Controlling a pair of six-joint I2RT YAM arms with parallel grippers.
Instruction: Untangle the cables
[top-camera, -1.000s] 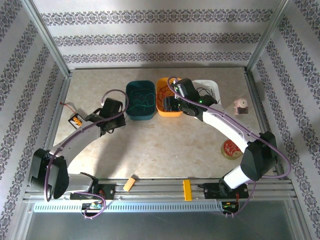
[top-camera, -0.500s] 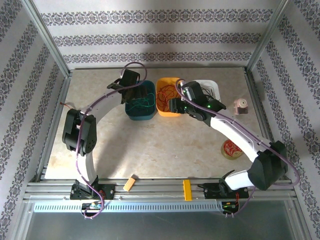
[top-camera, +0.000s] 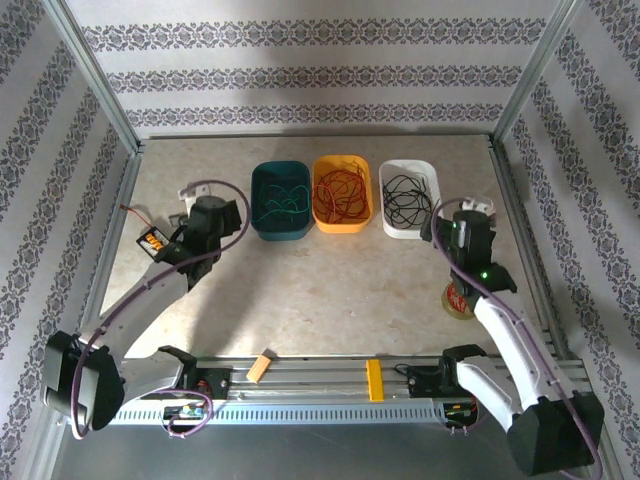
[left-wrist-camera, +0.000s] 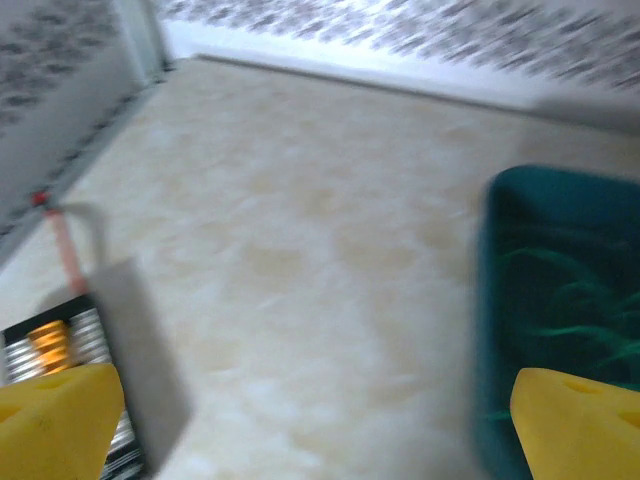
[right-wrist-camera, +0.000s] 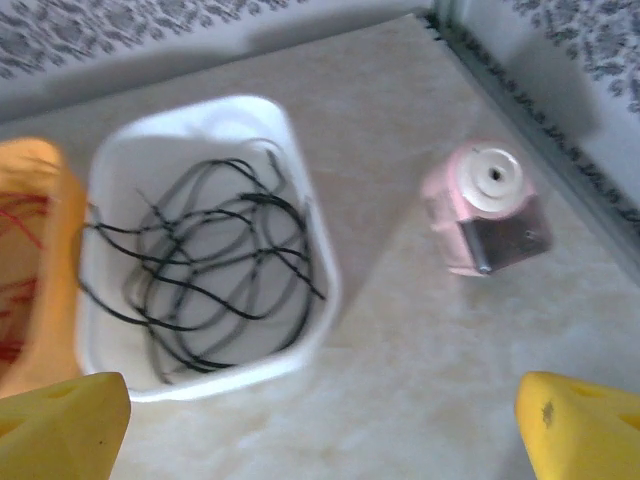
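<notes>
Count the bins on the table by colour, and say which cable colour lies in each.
Teal bin: 1, holding green cables
Orange bin: 1, holding red cables
White bin: 1, holding black cables
Total: 3 bins

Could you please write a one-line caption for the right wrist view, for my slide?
Black cables lie coiled in a white bin; a small pink device stands apart on the table.

Top looks down; wrists low, close, facing bins (top-camera: 281, 231).
</notes>
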